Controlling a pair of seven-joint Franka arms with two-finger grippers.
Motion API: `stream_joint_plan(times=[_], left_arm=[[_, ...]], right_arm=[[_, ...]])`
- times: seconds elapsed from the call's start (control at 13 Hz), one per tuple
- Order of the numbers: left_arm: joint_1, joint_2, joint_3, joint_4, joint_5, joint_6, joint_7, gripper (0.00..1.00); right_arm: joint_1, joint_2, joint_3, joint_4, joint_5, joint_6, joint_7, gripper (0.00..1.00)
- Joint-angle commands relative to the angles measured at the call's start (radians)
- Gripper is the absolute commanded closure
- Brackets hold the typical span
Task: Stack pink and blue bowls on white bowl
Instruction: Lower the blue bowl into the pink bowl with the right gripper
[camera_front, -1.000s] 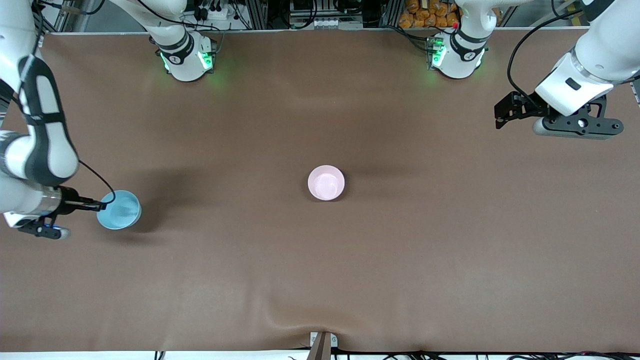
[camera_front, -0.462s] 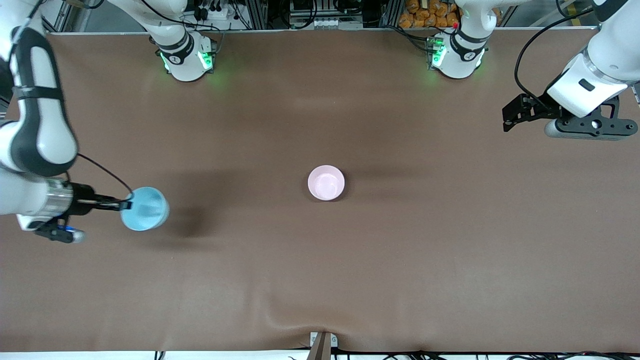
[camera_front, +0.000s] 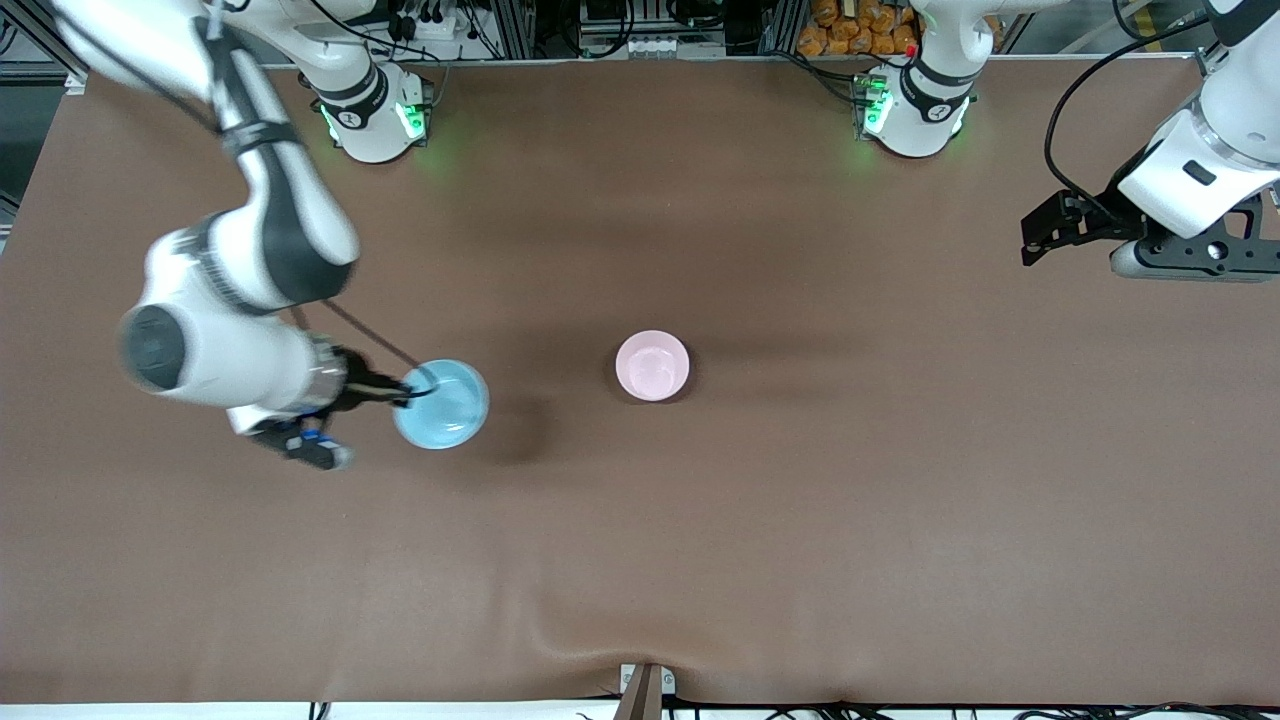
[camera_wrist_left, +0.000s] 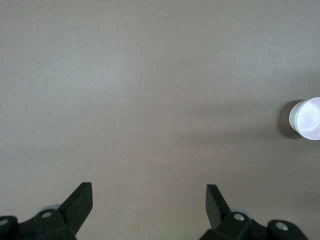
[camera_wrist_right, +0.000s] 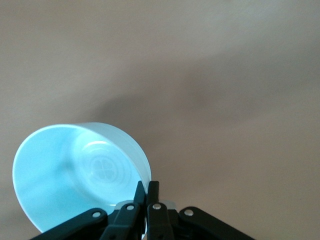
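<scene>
The pale pink bowl (camera_front: 652, 365) stands upright at the table's middle; it also shows in the left wrist view (camera_wrist_left: 307, 118), where its outer wall looks whitish. No separate white bowl shows. My right gripper (camera_front: 408, 389) is shut on the rim of the sky blue bowl (camera_front: 441, 404) and holds it above the table, between the right arm's end and the pink bowl. In the right wrist view the fingers (camera_wrist_right: 153, 189) pinch the blue bowl's (camera_wrist_right: 75, 175) wall. My left gripper (camera_front: 1035, 238) is open and empty, up over the left arm's end of the table, its fingers (camera_wrist_left: 80, 197) wide apart.
Brown cloth covers the table (camera_front: 800, 520), with a wrinkle near the front edge. A small metal bracket (camera_front: 645, 685) sits at that edge's middle. The two arm bases (camera_front: 372, 110) stand along the edge farthest from the front camera.
My right arm has carried the blue bowl from the right arm's end toward the pink bowl. My left arm has drifted a little toward its own end.
</scene>
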Motion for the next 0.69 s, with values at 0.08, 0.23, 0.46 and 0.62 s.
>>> stream_joint_plan(times=[0.08,0.23,0.46,0.62], left_arm=[[-0.035,-0.001,0.031,0.011,0.0,-0.006,0.013,0.0],[-0.029,0.001,0.028,0.02,0.0,-0.02,0.015,0.0],[-0.029,0.001,0.025,0.02,0.0,-0.027,0.017,0.0],[-0.029,0.001,0.026,0.02,0.0,-0.027,0.015,0.0]], right_arm=[[0.192,0.016,-0.014,-0.011,0.002,0.123,0.273,1.0],[0.279,0.069,-0.017,-0.015,-0.001,0.225,0.404,1.0],[0.35,0.121,-0.021,-0.02,-0.002,0.322,0.504,1.0],[0.378,0.121,-0.021,-0.057,-0.002,0.362,0.525,1.0]])
